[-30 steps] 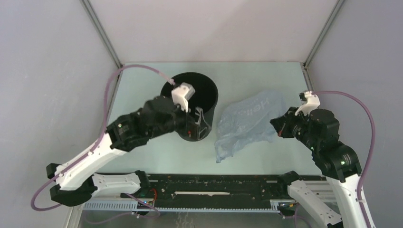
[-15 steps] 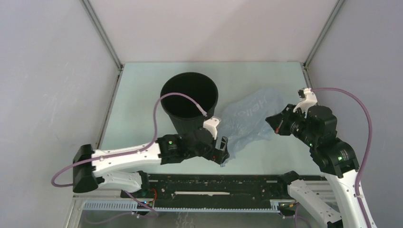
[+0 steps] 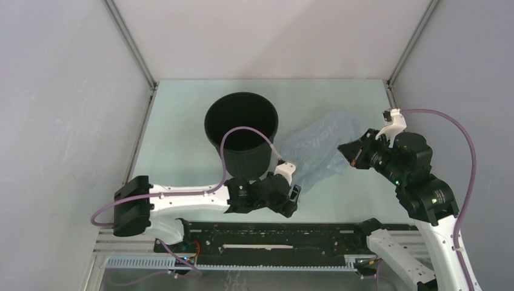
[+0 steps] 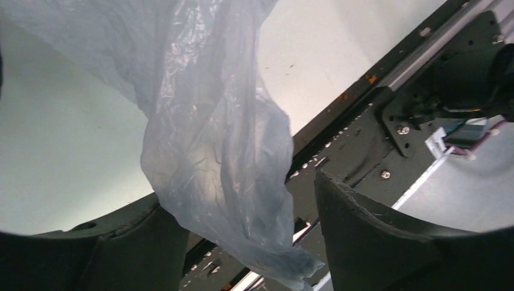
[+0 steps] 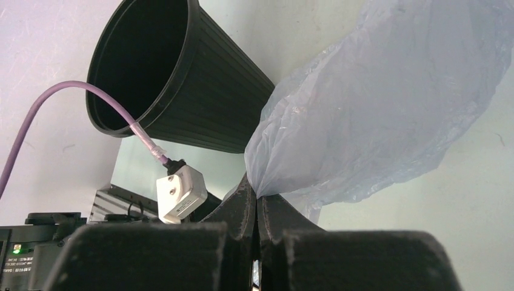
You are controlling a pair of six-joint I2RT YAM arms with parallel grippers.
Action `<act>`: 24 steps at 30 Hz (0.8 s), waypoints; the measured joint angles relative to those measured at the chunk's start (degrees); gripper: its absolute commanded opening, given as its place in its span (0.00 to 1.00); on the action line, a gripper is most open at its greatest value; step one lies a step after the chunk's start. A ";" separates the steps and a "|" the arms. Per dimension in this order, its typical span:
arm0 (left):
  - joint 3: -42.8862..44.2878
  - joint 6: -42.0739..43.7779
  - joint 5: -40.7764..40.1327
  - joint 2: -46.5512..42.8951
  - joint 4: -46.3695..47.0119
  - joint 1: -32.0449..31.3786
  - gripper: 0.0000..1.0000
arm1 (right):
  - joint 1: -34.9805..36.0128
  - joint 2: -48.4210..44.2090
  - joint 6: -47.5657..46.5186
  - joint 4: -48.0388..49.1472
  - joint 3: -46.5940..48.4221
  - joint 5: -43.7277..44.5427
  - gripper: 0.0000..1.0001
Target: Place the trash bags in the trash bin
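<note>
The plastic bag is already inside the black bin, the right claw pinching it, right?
No: the plastic bag hangs over the table beside the black bin, not inside, as the top view shows. The right claw does pinch it.

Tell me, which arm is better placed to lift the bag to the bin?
Probably the right: the right gripper is shut on the trash bag. The left gripper is open, a bag corner hanging loose between its fingers.
</note>
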 measured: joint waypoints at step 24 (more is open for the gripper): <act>11.17 4.96 -7.15 -5.81 -14.84 1.51 0.00 | -0.02 -1.88 0.70 -2.14 0.00 2.56 0.00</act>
